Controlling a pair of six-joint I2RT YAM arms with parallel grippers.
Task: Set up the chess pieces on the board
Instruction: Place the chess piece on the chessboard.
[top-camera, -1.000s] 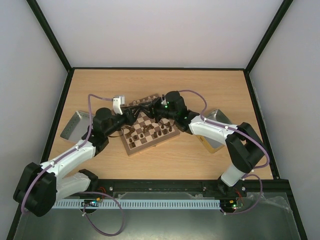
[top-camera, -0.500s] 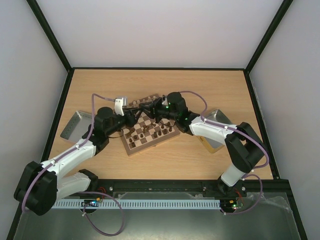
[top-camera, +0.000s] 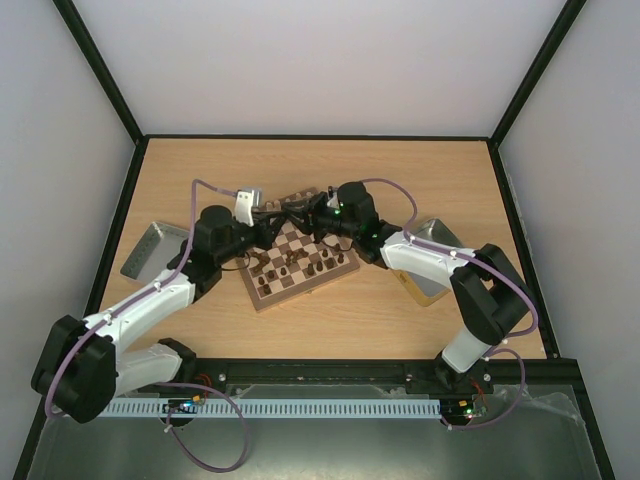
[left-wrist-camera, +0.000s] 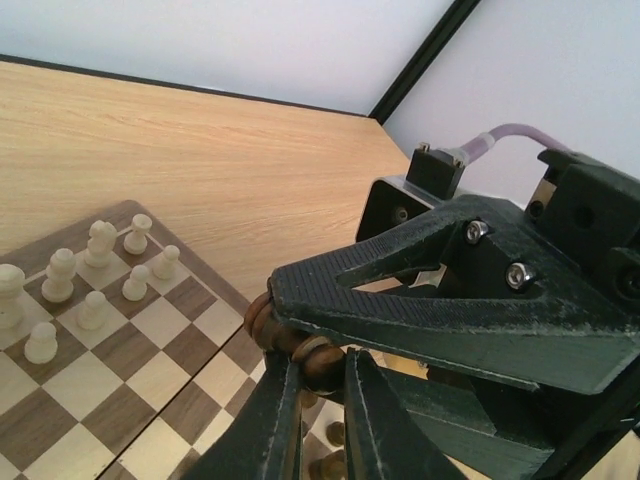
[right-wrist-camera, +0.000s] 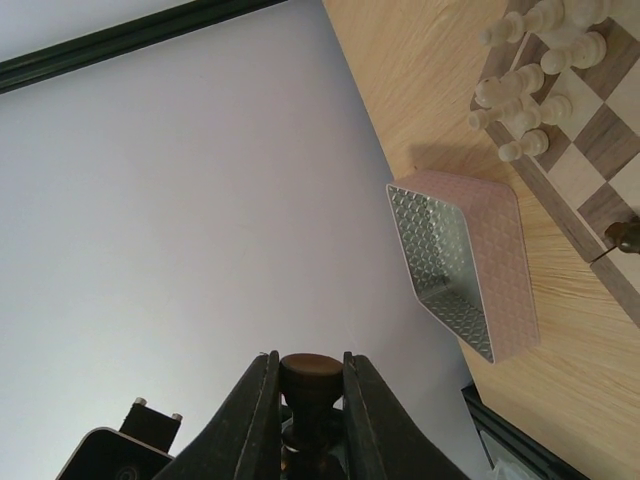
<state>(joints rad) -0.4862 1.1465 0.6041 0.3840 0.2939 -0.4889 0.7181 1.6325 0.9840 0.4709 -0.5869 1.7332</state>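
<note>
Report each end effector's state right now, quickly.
Right end effector: closed on a dark brown chess piece.
Left end effector: closed, apparently on that same piece.
</note>
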